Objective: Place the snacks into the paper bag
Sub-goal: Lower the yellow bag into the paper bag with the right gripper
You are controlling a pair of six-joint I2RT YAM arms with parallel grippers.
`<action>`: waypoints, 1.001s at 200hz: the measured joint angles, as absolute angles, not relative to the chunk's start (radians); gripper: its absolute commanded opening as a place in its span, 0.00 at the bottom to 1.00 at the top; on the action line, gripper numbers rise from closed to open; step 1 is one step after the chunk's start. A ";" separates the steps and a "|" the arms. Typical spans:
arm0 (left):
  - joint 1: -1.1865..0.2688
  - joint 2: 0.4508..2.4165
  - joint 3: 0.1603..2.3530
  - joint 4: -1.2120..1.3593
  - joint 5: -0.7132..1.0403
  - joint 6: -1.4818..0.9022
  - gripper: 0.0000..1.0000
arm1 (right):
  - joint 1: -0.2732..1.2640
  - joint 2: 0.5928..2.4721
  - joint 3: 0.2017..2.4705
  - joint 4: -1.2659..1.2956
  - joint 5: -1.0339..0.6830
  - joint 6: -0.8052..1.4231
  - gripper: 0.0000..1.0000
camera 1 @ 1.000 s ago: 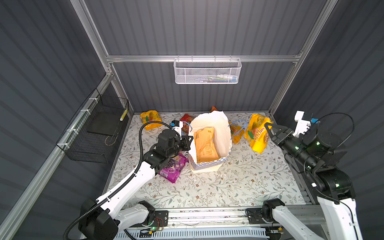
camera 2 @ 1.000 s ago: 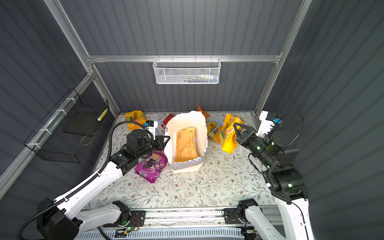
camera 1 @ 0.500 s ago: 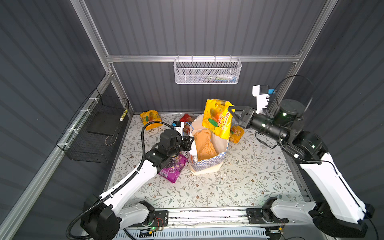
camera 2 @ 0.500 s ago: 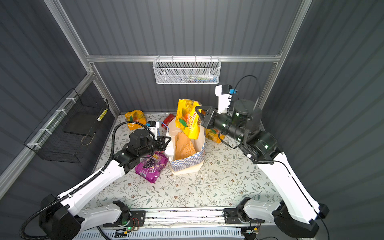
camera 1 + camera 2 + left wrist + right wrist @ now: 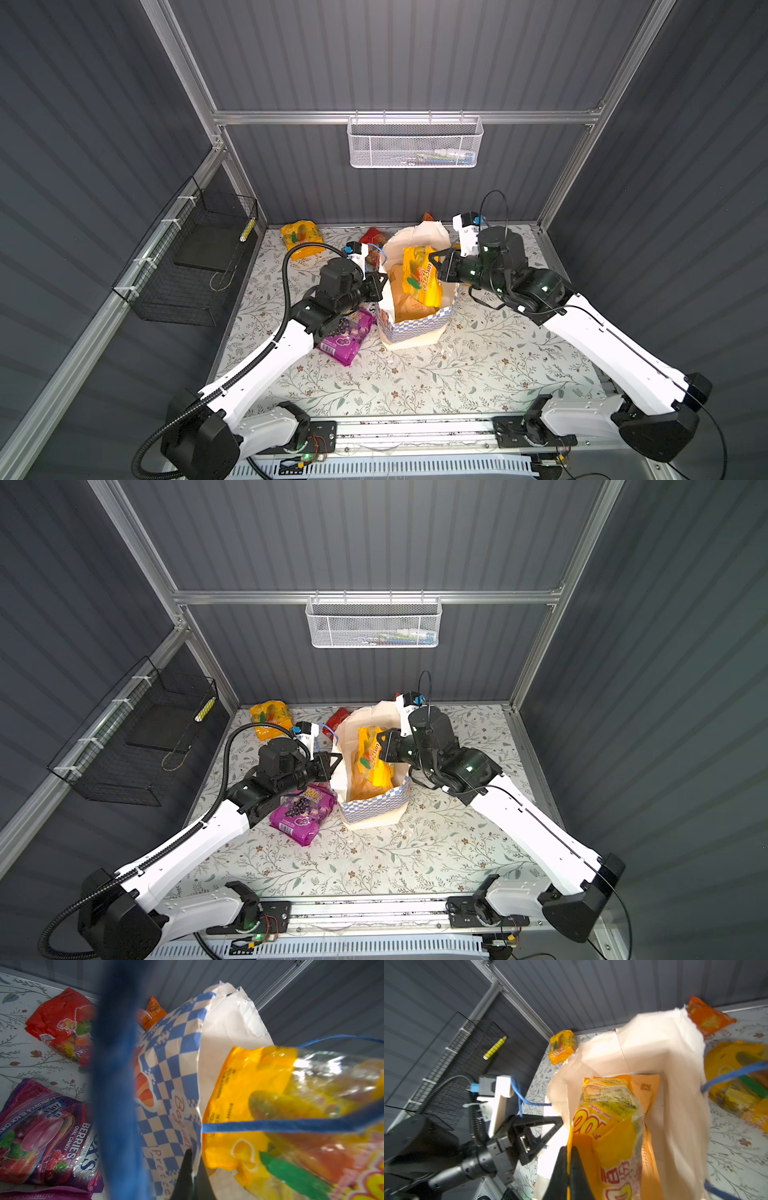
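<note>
Packet (image 5: 420,276), yellow, clamped by the right gripper (image 5: 433,259), hung inside the paper bag (image 5: 415,326) (left gripper (image 5: 381,283) pinched its rim).

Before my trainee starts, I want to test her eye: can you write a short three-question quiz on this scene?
1. True or false: the right gripper is shut on a yellow packet in the paper bag's mouth.
2. The left gripper pinches: A) the bag's rim, B) a bottle, C) nothing.
3. Fill in: the purple packet lies on the table beneath the ___ arm.
Key: 1 true; 2 A; 3 left.
</note>
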State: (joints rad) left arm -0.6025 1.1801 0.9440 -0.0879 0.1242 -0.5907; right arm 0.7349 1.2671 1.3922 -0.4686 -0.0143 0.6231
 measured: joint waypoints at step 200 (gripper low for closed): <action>-0.603 1.175 0.944 -0.086 0.117 -0.590 0.00 | 0.736 1.570 1.544 -0.641 -0.269 0.439 0.00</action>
